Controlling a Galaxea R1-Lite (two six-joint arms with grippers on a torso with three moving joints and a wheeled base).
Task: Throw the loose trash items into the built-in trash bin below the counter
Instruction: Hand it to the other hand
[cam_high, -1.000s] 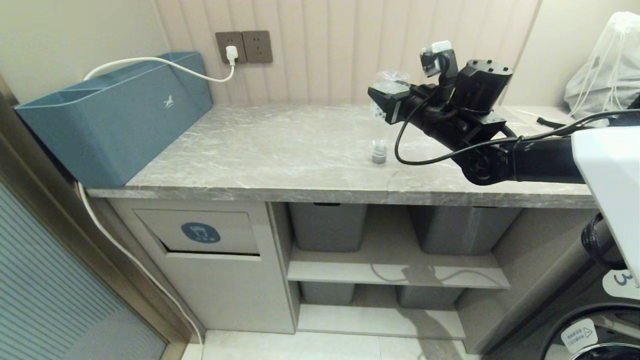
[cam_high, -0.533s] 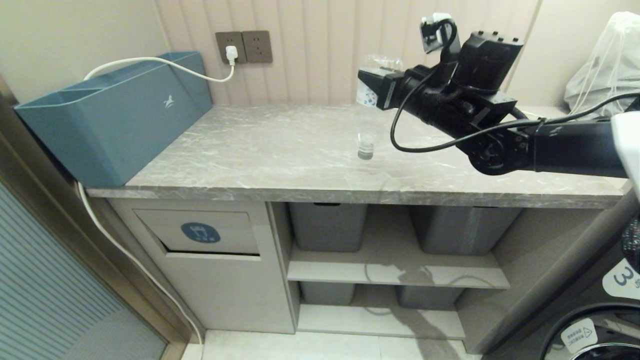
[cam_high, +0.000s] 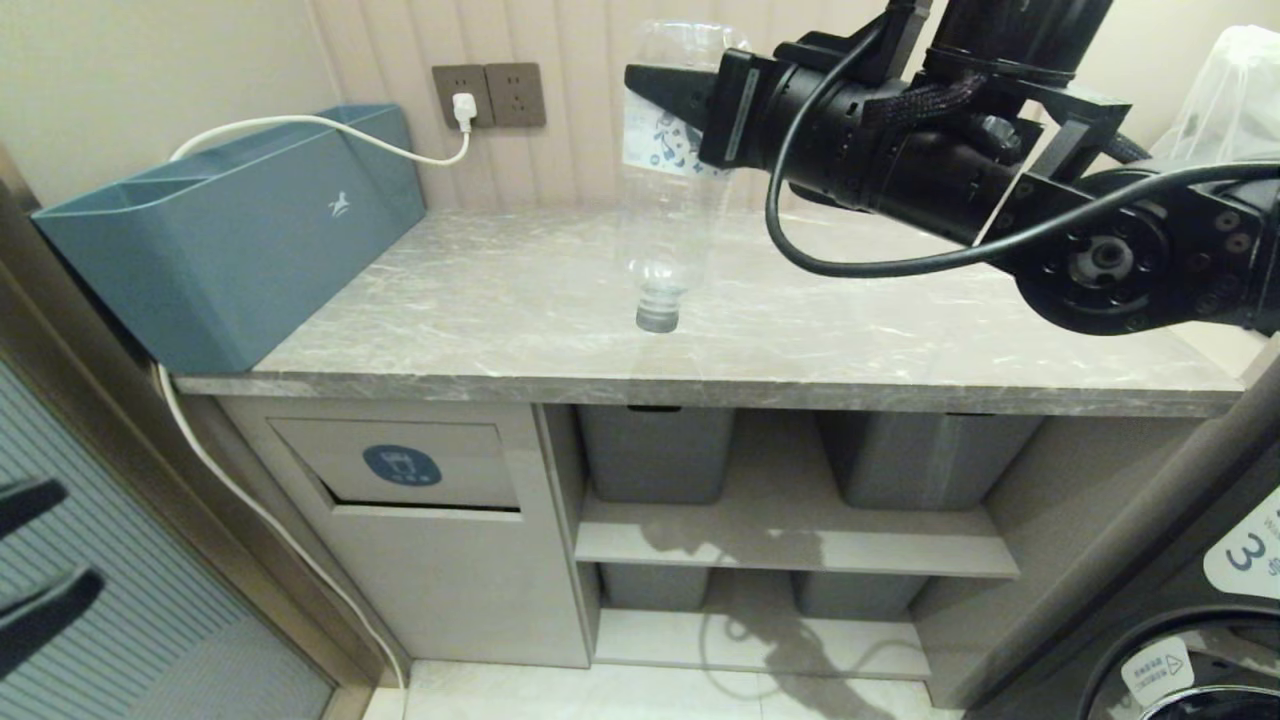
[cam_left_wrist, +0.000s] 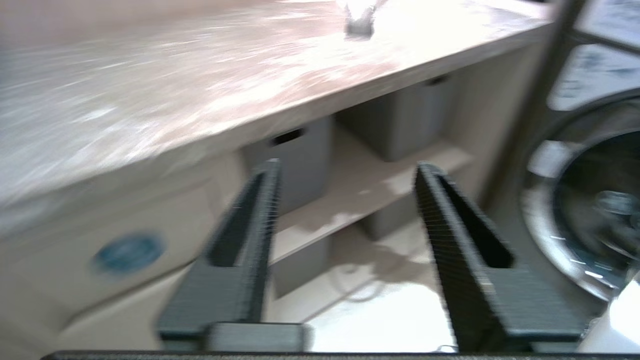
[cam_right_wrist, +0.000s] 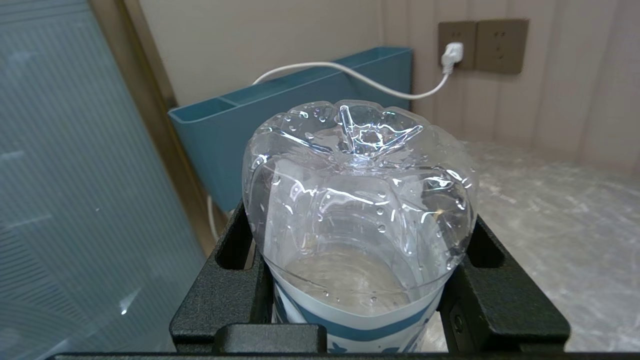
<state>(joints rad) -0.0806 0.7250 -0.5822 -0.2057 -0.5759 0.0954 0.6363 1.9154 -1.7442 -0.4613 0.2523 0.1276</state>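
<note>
- The right tool (cam_high: 665, 95), at the upper middle of the head view, pinches a clear bottle (cam_high: 665, 190) around its label band, cap hanging down above the counter (cam_high: 480, 300).
- The bottle's ribbed base (cam_right_wrist: 357, 165) fills the centre of the right wrist view, with a dark finger on each side; the squeeze looks firm enough to carry it.
- The trash bin flap (cam_high: 400, 465) with its blue sticker sits lower left in the head view, below the counter edge.
- The left tool (cam_left_wrist: 345, 240) is spread and empty, pointed at the cabinet front; judging by this, it could push the flap in.
- Bring the bottle out past the counter edge before lowering it, cap first.
</note>
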